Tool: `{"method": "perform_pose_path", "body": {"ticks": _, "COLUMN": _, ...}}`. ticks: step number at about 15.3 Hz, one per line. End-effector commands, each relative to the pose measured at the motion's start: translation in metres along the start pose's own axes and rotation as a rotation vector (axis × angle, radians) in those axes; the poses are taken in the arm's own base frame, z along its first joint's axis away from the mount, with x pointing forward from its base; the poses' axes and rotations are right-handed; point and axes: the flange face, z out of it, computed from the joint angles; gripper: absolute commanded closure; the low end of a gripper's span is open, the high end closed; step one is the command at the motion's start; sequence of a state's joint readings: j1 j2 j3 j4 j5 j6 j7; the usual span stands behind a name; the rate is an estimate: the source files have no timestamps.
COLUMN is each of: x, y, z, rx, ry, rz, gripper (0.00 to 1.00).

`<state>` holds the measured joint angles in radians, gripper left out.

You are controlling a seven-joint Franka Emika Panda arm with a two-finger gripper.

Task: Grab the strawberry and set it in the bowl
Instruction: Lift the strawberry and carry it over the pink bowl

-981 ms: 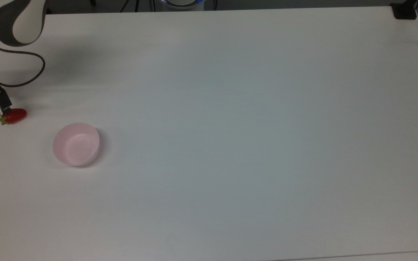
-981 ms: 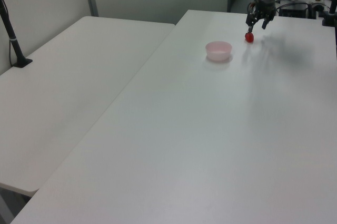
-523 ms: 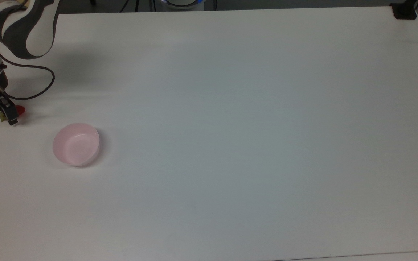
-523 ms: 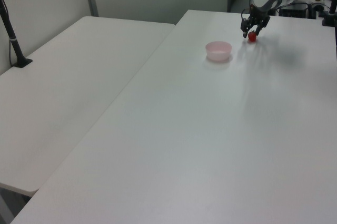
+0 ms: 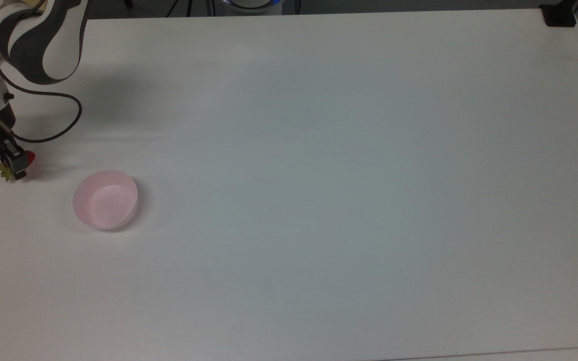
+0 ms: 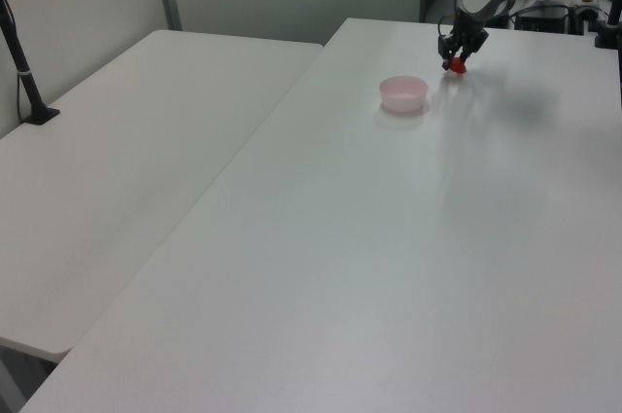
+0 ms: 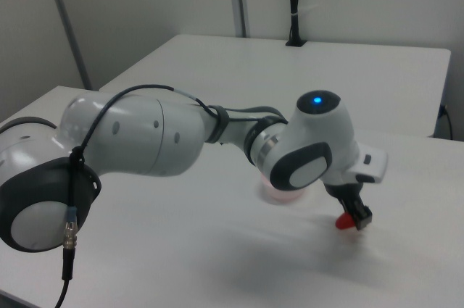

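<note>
The gripper (image 5: 14, 168) is clamped on the strawberry (image 5: 29, 157) near the top view's left edge of the white desk (image 5: 319, 175), the red fruit showing on one side of the dark fingers and its green cap on the other. In the right view the strawberry (image 7: 346, 222) sits between the fingers, just above the desk surface. The pink bowl (image 5: 105, 199) stands near, to the top view's lower right of the gripper, apart from both.
</note>
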<state>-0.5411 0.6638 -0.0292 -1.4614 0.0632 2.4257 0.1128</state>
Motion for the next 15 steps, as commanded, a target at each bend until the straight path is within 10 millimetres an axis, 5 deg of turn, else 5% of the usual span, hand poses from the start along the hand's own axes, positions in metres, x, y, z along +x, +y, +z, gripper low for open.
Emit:
{"method": "perform_pose_path", "body": {"ticks": 1, "x": 0.001, "y": -0.049, "z": -0.051, "rx": 0.078, "ry": 0.042, "rz": 0.015, "gripper": 0.91}}
{"method": "perform_pose_path", "body": {"ticks": 4, "x": -0.009, "y": -0.102, "z": -0.07, "rx": 0.121, "ry": 0.046, "rz": 0.04, "gripper": 0.9}}
{"method": "perform_pose_path", "body": {"ticks": 7, "x": -0.027, "y": -0.154, "z": -0.068, "rx": 0.143, "ry": 0.029, "rz": 0.015, "gripper": 0.88}}
{"method": "perform_pose_path", "body": {"ticks": 8, "x": -0.035, "y": -0.168, "z": -0.066, "rx": 0.141, "ry": 0.021, "rz": 0.008, "gripper": 0.77}}
{"method": "perform_pose_path", "body": {"ticks": 9, "x": -0.038, "y": -0.176, "z": -0.065, "rx": 0.133, "ry": 0.019, "rz": 0.008, "gripper": 0.47}}
{"method": "perform_pose_path", "body": {"ticks": 10, "x": -0.04, "y": -0.177, "z": -0.068, "rx": 0.126, "ry": 0.009, "rz": 0.012, "gripper": 0.02}}
{"method": "perform_pose_path", "body": {"ticks": 15, "x": -0.055, "y": -0.198, "z": -0.135, "rx": 0.1, "ry": -0.079, "rz": -0.049, "gripper": 0.0}}
